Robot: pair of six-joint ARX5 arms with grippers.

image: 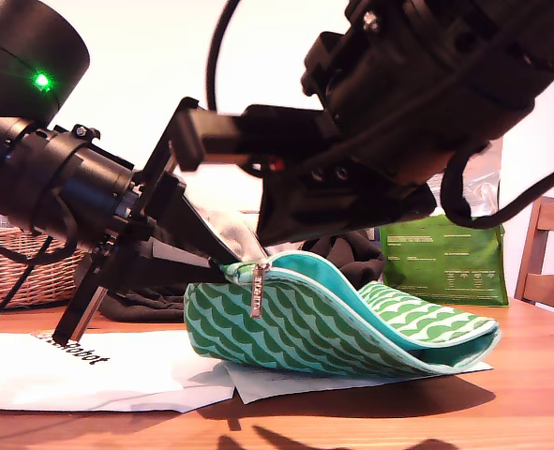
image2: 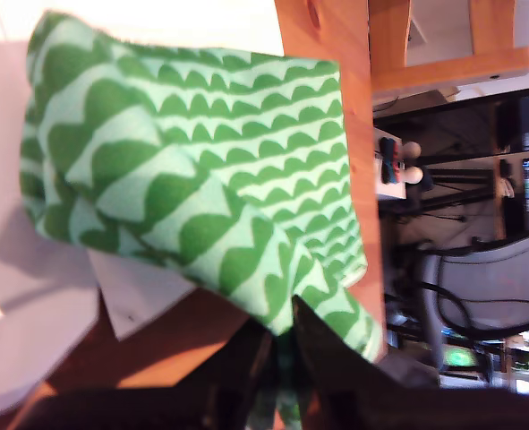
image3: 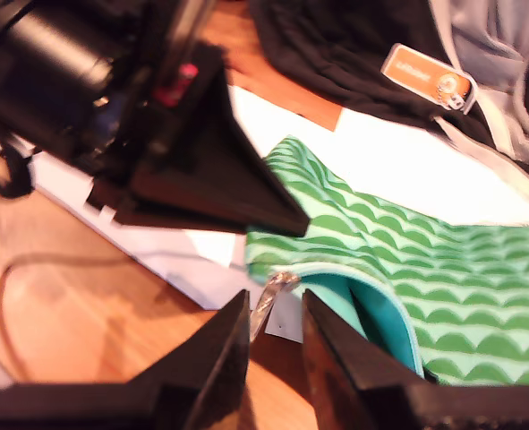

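Green wave-pattern pouch (image: 333, 328) rests on white paper (image: 117, 375) on counter (image: 530, 412), mouth gaping. My first end effector (image2: 282, 330) pressed together on pouch edge, tips buried in fabric. My second end effector (image3: 275, 309) narrowly spread, zipper pull (image3: 271, 294) in gap. Contact unclear because of blur. Pouch front hides pouch rear in exterior view.

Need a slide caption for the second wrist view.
My second gripper, jaws apart, frames the zipper pull of a green wave-patterned pouch that my first gripper pinches by its corner.

Pouch (image: 333, 328) — green, pale-green scallop pattern, teal lining; silver zip pull (image: 256, 291). Beneath pouch: white paper (image: 117, 375). Behind pouch — black cloth (image: 349, 258), green bag (image: 445, 262).
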